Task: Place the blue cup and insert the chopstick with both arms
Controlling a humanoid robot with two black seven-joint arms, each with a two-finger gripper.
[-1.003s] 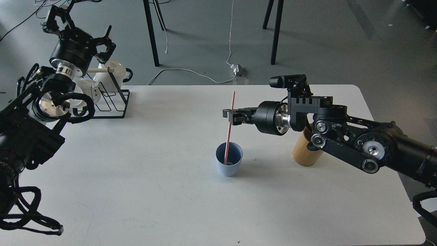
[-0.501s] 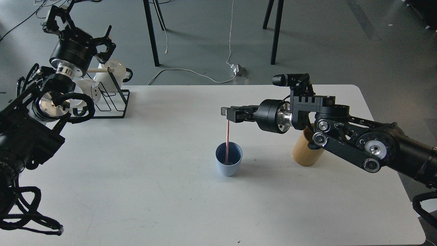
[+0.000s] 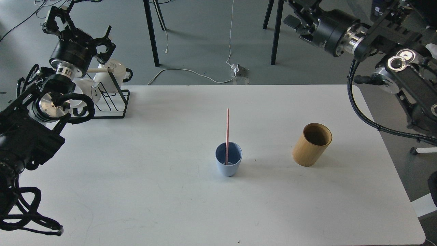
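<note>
The blue cup [image 3: 228,163] stands upright on the white table [image 3: 170,191], a little right of the middle. The pink chopstick [image 3: 227,130] stands in it, leaning slightly, with its top well above the rim and nothing holding it. My right gripper [image 3: 294,14] is raised at the top right, far above and behind the cup; its fingers look apart and empty, partly cut off by the top edge. My left gripper [image 3: 80,24] is open and empty, held high at the far left above the wire rack.
A tan wooden cylinder [image 3: 311,145] stands to the right of the cup. A black wire rack [image 3: 111,99] with white mugs [image 3: 114,70] sits at the table's back left corner. Chair legs and cables lie on the floor beyond the table.
My right gripper let go of the chopstick, which now stands in the cup by itself. The right arm pulled up and back to the top right. The left arm has not moved.
</note>
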